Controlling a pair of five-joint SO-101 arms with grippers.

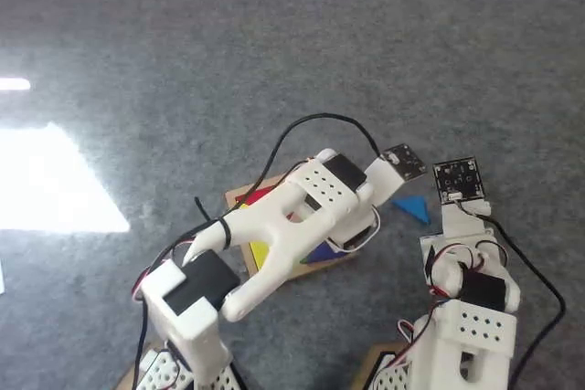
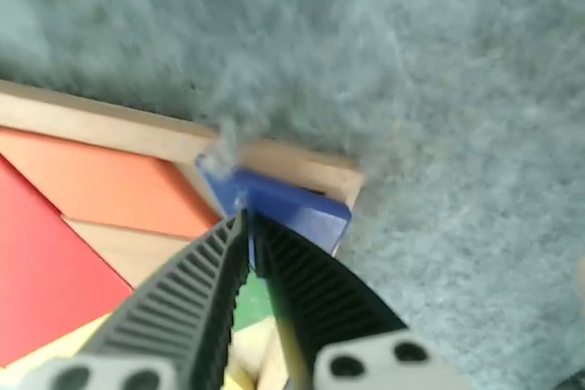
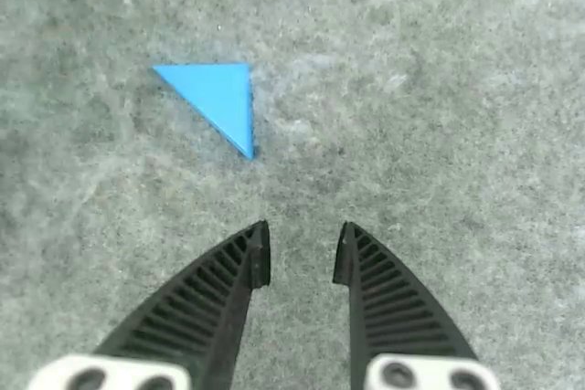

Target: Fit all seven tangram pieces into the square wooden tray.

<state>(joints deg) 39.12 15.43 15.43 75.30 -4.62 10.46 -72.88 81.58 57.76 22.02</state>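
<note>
Light-blue triangle [image 3: 215,98] lies on the table [image 3: 439,89] ahead and to the left of the spread, empty right pincer [image 3: 300,253], while the left pincer [image 2: 249,226] is shut, empty, just beside a dark-blue piece [image 2: 283,203] at the tray [image 2: 137,130] corner.

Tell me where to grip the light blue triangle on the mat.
Probably from straight above: the light blue triangle lies flat on the mat, so only its thin edges offer hold. The right gripper, jaws open, would close one jaw on the long edge, the other at the square corner.
</note>
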